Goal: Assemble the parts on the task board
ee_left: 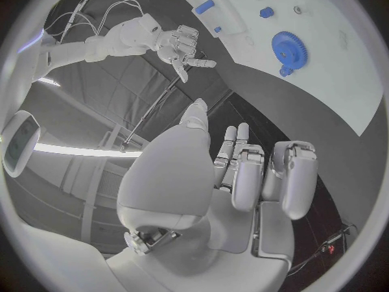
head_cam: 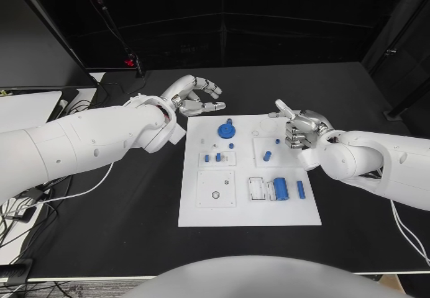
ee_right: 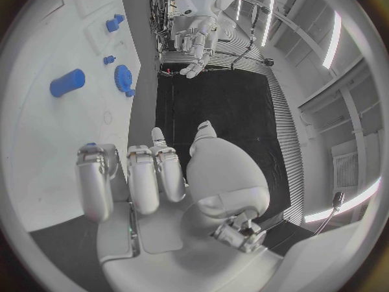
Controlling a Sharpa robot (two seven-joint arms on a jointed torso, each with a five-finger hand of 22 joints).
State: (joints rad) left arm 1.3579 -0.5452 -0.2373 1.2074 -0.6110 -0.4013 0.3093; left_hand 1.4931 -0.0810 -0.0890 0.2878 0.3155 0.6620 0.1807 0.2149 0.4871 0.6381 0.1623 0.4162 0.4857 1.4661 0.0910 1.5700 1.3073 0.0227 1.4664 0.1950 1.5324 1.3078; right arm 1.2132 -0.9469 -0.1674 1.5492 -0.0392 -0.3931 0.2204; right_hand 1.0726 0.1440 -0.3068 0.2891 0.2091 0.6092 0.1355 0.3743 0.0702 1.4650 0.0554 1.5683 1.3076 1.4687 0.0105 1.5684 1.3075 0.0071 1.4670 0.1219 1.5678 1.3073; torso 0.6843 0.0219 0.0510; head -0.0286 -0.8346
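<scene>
Two silver hands, toothed blue gear [head_cam: 228, 130]

Two thick white arms have smooth rounded shells with small dark screw holes. Each ends in a silver metallic hand, the left hand [head_cam: 196, 96] in the upper middle, the right hand [head_cam: 300, 129] right of centre, with pale fingertips.

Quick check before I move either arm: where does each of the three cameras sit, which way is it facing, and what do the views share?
Head view: on the head, looking down at the white task board; both arms, left hand and right hand empty.
Left wrist view: behind the left hand, facing across the board's round blue gear toward the right hand.
Right wrist view: behind the right hand, facing the left hand.
Shared: the gear.
</scene>
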